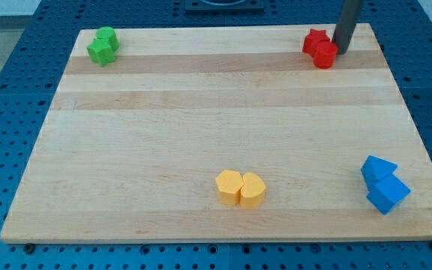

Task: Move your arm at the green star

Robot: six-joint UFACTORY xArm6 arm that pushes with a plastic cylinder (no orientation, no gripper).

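Note:
The green star (100,52) lies at the view's top left of the wooden board, touching a round green block (109,37) just above it. My tip (342,52) is at the view's top right, far from the green star. It stands right beside a red star (316,40) and a round red block (325,55), on their right side.
Two yellow blocks (240,187) sit side by side near the view's bottom centre. Two blue blocks (382,184) sit together at the bottom right. The wooden board (216,112) rests on a blue perforated table.

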